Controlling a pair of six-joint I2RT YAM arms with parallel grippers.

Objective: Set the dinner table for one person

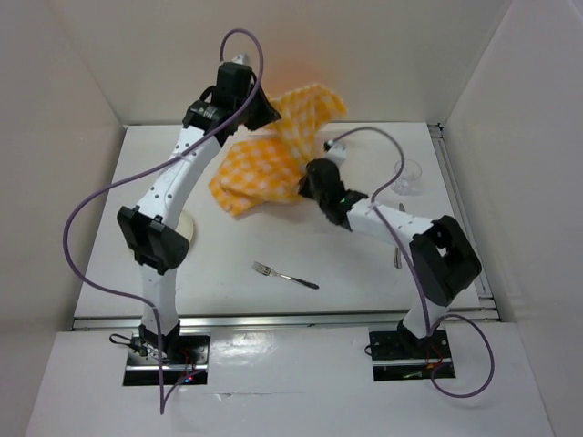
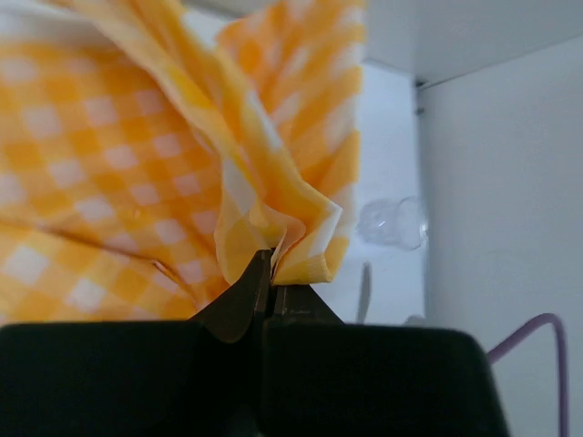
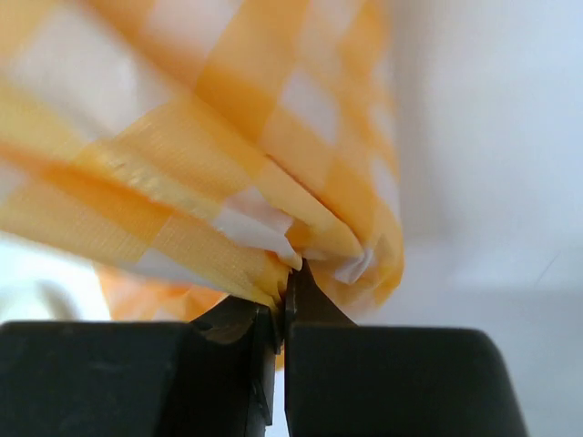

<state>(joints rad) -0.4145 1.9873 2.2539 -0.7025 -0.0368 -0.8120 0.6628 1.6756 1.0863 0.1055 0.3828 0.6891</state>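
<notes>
The left claw (image 2: 270, 278) and right claw (image 3: 288, 289) each clench the cloth (image 1: 260, 168) near the far edge of the worktop (image 1: 228, 291). Laying it seems in hand; next, spread it flat.

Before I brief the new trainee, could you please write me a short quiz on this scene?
1. True or false: the fork lies on the dinner table, apart from the checked cloth.
2. How many hands are shut on the cloth? A none; B one; C two.
3. Fill in: in the top view the glass stands to the ___ of the cloth.
Key: 1 true. 2 C: the left hand and the right hand each pinch a fold. 3 right.
</notes>
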